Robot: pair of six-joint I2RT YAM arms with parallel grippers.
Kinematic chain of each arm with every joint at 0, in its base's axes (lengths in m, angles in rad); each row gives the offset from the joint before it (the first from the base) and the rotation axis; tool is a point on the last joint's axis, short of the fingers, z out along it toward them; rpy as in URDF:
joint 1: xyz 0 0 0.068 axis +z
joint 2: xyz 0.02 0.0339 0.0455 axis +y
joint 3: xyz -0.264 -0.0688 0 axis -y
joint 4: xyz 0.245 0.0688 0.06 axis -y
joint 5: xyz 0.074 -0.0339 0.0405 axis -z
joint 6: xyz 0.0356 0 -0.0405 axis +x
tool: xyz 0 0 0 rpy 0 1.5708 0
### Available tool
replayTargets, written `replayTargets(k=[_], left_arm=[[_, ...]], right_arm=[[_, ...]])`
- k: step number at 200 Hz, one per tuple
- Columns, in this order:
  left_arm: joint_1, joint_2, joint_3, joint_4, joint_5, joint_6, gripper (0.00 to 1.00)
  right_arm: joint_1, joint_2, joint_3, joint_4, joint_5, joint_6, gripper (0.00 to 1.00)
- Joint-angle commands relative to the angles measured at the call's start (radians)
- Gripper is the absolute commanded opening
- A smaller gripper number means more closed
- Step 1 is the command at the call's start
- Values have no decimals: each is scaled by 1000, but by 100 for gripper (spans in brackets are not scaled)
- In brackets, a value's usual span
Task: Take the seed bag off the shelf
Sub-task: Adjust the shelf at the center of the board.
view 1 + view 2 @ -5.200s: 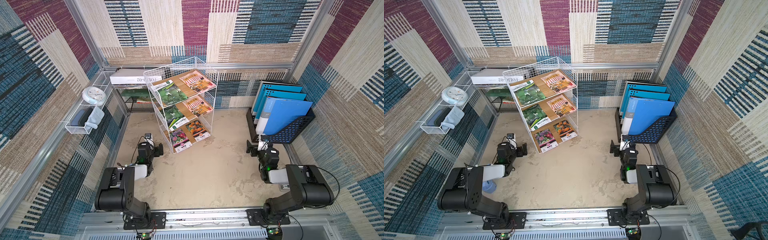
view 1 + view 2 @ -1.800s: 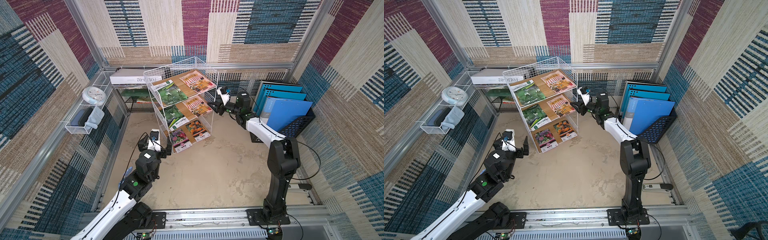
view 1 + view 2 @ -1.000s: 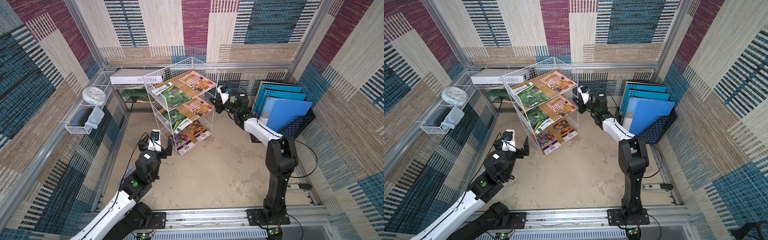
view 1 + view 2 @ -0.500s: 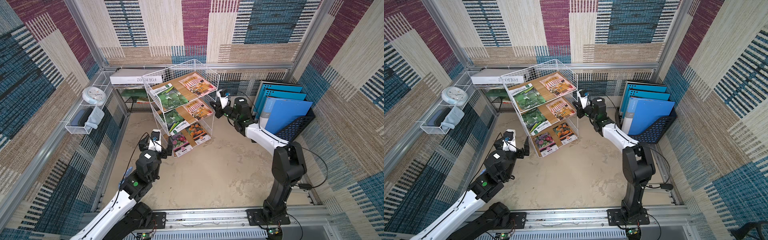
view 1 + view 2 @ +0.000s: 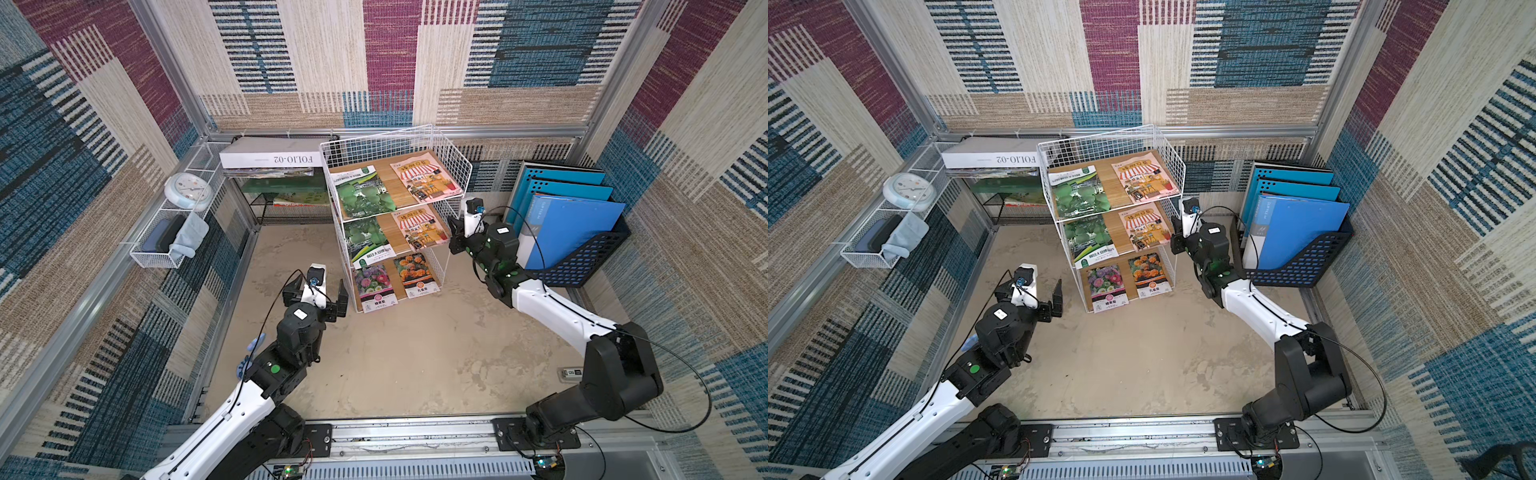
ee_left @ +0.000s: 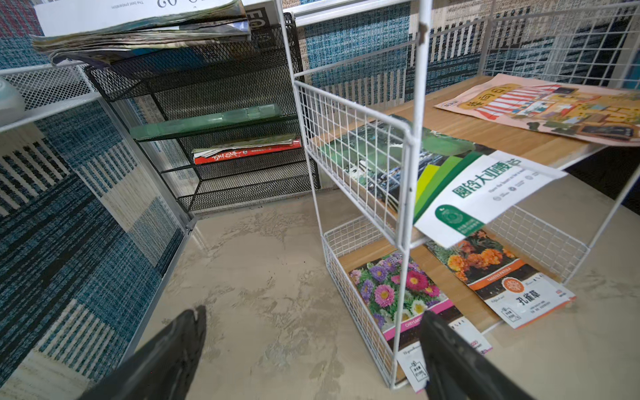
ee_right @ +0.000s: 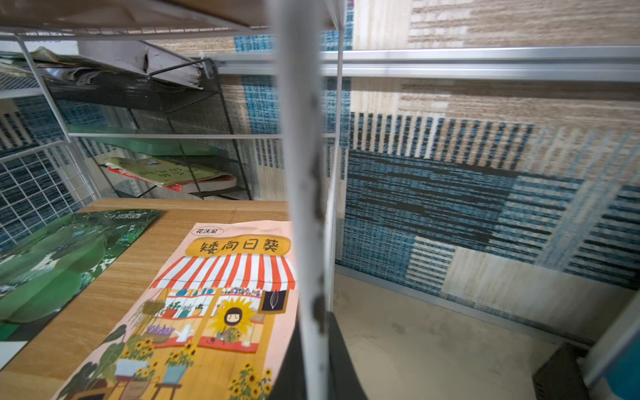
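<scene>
My right tool (image 5: 454, 233) grips a post of the white wire-grid shelf with wooden boards (image 5: 374, 145), my left tool (image 5: 319, 283) stands wide, and I see all printed seed bags (image 5: 376, 286) lying on it.

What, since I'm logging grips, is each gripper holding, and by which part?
The right gripper clamps the shelf by a corner post, at the middle board; the left gripper holds nothing.

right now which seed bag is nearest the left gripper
The pink and purple flower bag on the bottom tier of the shelf, by the left gripper; the orange flower bag beside it is farther, the rest sit higher.
</scene>
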Motion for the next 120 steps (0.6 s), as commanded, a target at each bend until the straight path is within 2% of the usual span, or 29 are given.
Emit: replayTargets(k=[1,52,120], left_arm=[[-1,3,-10,51,9,-8,100],[-1,18,-24,67,12,-18,99],[-1,13,-33,67,5,-10,100]], right_arm=[[0,-56,-47,140,240,66,0],[3,-109,-107,149,325,69,0],[4,-12,-17,146,310,26,0]])
